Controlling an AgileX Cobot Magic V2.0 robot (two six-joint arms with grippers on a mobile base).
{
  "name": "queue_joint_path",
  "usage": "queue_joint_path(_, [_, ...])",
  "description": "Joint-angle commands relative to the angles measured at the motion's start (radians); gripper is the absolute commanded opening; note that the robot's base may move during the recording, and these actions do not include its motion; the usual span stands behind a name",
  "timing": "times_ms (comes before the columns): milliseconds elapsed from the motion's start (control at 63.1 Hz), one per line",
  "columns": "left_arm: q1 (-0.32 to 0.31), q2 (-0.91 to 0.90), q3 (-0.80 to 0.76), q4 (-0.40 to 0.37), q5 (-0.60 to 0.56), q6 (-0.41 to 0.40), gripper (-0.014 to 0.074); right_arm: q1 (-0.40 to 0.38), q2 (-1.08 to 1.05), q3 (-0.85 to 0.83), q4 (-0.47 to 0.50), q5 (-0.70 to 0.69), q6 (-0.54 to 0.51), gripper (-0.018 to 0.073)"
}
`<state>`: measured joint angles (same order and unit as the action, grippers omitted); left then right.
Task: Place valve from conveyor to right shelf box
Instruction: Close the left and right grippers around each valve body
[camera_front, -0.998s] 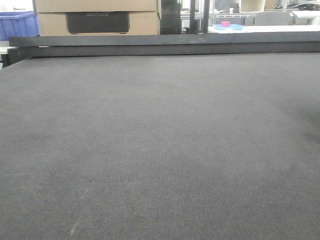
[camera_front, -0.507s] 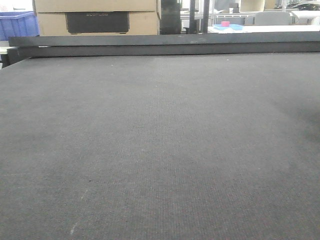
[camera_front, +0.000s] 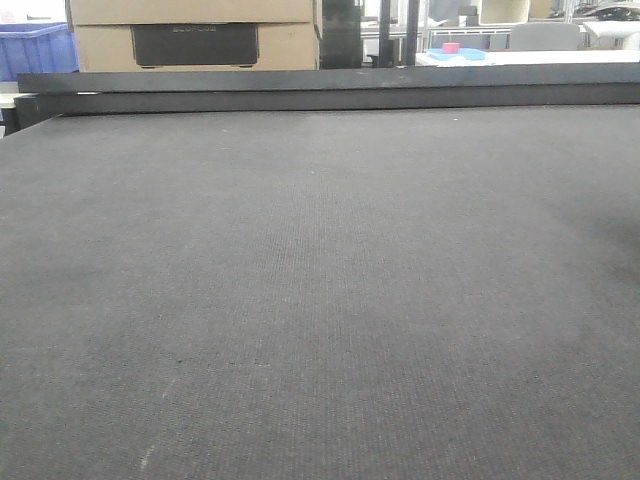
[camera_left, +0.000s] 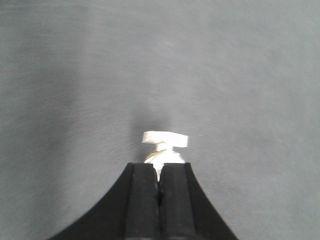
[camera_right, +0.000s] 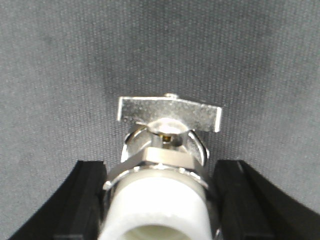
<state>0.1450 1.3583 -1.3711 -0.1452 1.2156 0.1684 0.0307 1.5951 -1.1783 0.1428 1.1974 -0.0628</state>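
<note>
Across the last second the front view holds unchanged: the conveyor (camera_front: 320, 280) lies bare below its rail (camera_front: 330, 90), its specks have not shifted, and no arm or valve has entered. We judge the belt halted and the action confined to the wrist views. The right end effector (camera_right: 162, 167) stands astride the valve (camera_right: 167, 145) at lower centre, fingers (camera_right: 87, 200) wide on either side of its metal body. Whether they press it or merely flank it we cannot tell. The left end effector (camera_left: 159, 172) is clenched, with a pale valve (camera_left: 164, 144) just beyond its tips; a pinch there cannot be confirmed. No shelf box is in either wrist view, so transfer remains outstanding.
</note>
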Motion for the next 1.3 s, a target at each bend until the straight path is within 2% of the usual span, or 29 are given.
queue_joint_path(0, [-0.023,0.043,-0.011,-0.027,0.005,0.034,-0.0111,-0.006,0.000,-0.006,0.009,-0.026,-0.008,-0.0163])
queue_joint_path(79, [-0.059,0.071,-0.011,0.008,0.005,0.034,-0.0111,-0.006,0.000,-0.006,0.011,-0.025,-0.008,-0.0163])
queue_joint_path(143, [-0.096,0.090,-0.007,0.084,0.005,0.031,-0.0099,-0.006,0.000,-0.006,0.011,-0.025,-0.008,-0.0163])
queue_joint_path(190, [-0.123,0.096,-0.003,0.145,0.005,0.017,-0.0059,-0.006,0.000,-0.006,0.011,-0.025,-0.008,-0.0163])
queue_joint_path(238, [-0.140,0.100,0.003,0.174,0.005,0.004,-0.0007,-0.006,0.000,-0.006,0.011,-0.025,-0.008,-0.0163])
queue_joint_path(380, [-0.173,0.109,0.021,0.168,0.005,0.001,0.0185,-0.006,0.000,-0.006,0.012,-0.025,-0.008,-0.0163])
queue_joint_path(507, [-0.174,0.109,0.068,0.174,0.005,-0.049,0.0368,-0.006,0.000,-0.006,0.012,-0.018,-0.008,-0.0163])
queue_joint_path(634, [-0.174,0.110,0.142,0.179,-0.012,-0.049,0.0483,-0.006,0.000,-0.006,0.014,-0.019,-0.008,-0.0163])
queue_joint_path(808, [-0.174,0.125,0.223,0.178,-0.111,-0.049,0.0494,-0.006,0.000,-0.006,0.014,-0.019,-0.008,-0.0163])
queue_joint_path(1283, [-0.174,0.259,0.218,0.177,-0.138,-0.049,0.0494,-0.006,0.000,-0.006,0.045,-0.018,-0.008,-0.0163])
